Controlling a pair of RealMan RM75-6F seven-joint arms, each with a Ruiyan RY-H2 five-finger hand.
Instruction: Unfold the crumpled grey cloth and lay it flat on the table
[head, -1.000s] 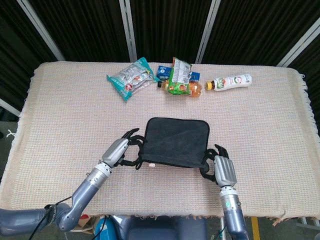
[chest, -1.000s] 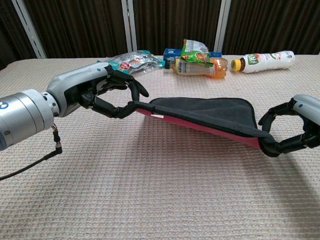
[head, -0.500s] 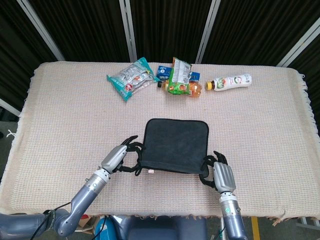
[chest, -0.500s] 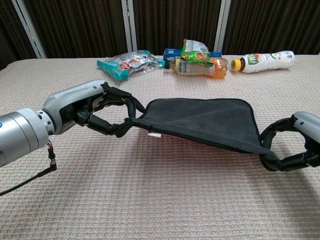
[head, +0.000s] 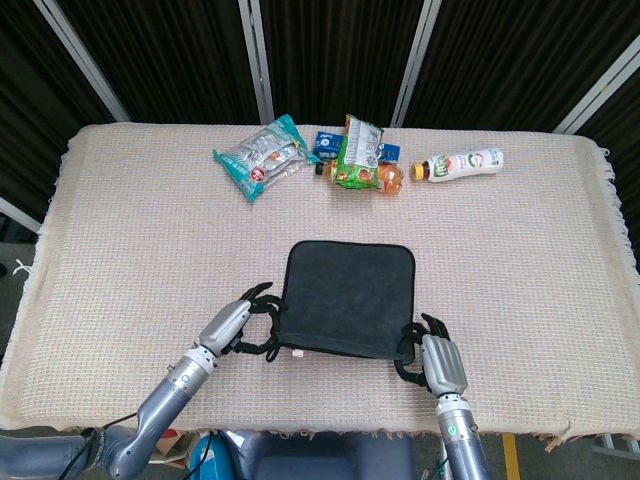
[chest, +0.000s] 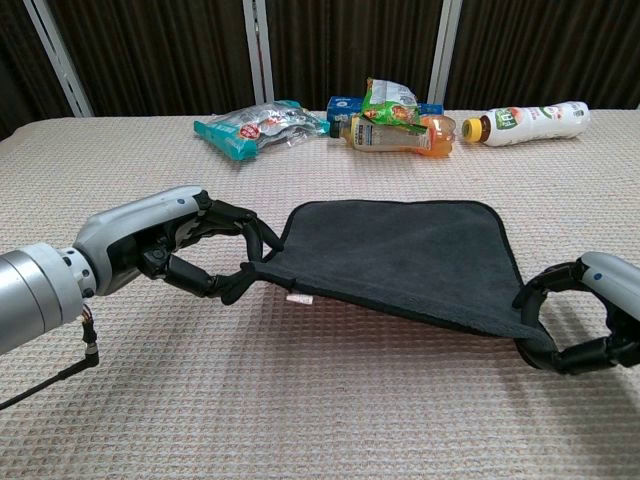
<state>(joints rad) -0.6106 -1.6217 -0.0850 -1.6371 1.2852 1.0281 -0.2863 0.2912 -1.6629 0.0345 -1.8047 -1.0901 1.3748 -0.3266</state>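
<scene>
The dark grey rectangular cloth (head: 348, 298) is spread open near the front edge of the beige woven tabletop (head: 130, 230), its near edge raised slightly. The left robot hand (head: 232, 322) pinches its near left corner, and the right robot hand (head: 438, 360) pinches its near right corner

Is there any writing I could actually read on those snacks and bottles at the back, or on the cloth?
None can be read.
White bottle: label print too small.
Orange bottle: label blurred.
Green snack bag: print illegible.
Teal packet: red and white marks, unreadable.
Blue box: text too small.
Grey cloth: small white tag, nothing legible.
</scene>
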